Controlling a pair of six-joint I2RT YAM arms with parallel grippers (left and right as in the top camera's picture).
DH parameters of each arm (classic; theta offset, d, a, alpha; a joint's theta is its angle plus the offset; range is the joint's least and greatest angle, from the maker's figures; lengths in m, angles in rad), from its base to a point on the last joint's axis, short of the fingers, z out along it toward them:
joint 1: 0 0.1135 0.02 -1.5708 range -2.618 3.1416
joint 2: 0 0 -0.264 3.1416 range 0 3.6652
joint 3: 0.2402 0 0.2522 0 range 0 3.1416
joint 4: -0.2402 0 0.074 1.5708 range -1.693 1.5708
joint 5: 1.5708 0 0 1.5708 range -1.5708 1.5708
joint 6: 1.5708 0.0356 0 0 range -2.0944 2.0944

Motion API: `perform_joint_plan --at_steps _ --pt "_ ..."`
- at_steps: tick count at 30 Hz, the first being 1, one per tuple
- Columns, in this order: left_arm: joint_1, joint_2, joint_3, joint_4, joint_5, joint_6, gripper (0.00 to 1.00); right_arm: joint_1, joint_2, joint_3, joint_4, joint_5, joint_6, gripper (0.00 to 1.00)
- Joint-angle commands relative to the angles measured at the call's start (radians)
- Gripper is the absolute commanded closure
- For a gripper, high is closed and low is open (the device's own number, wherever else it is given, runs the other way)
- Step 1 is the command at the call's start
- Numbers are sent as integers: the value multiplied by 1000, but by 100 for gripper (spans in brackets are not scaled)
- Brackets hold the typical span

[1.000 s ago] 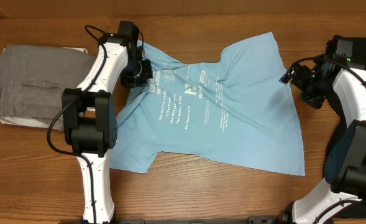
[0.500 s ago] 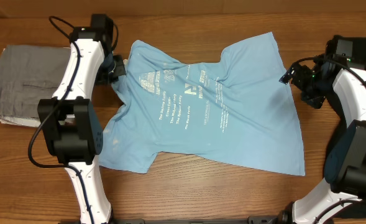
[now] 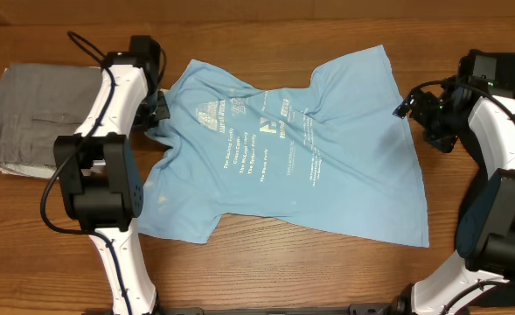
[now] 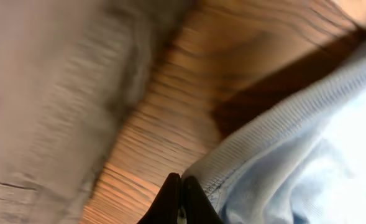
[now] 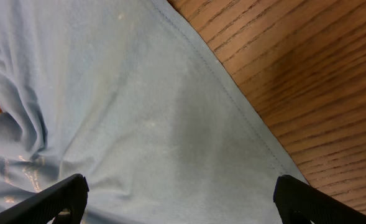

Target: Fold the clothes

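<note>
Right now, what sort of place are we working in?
Probably a robot lab bench set up for laundry folding: a wooden table, a light blue T-shirt spread on it, a folded grey garment beside it.

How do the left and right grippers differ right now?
The left gripper is shut, pinching the ribbed edge of the T-shirt; the right gripper is wide open, holding nothing. The left sits beside the folded grey garment; the right hangs over the shirt's opposite edge. Both are at the shirt's border.

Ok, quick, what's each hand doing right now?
Left hand: closed, pinching the edge of the T-shirt.
Right hand: open, empty, above the T-shirt.
</note>
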State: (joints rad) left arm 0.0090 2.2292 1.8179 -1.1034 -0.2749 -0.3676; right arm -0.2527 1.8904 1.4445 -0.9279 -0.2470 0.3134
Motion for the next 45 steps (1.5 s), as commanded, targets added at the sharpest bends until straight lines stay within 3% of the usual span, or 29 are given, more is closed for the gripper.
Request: perform_joint_plan --at_steps 1,3,5,13,19,24,29,37,45 --pt "42 -9 -7 8 -38 -14 89 1 -8 15 4 -2 -7 0" --pt "48 -9 -6 20 -21 11 64 1 -8 14 4 -2 -7 0" --pt "48 -12 0 36 28 49 47 1 -8 15 4 -2 -7 0" --pt "24 -51 168 -47 217 58 44 1 -8 14 4 -2 -7 0" --pt "-34 -124 229 -178 220 56 51 1 -8 15 4 -2 -7 0" --pt "-48 -122 156 -209 224 56 80 1 -8 15 4 -2 -7 0" --pt "-48 -122 7 -223 223 56 96 1 -8 14 4 -2 -7 0" --pt "-45 -122 -140 -254 220 48 96 1 -8 14 4 -2 -7 0" --pt "-38 -223 -296 -116 156 -55 96 1 -8 15 4 -2 -7 0"
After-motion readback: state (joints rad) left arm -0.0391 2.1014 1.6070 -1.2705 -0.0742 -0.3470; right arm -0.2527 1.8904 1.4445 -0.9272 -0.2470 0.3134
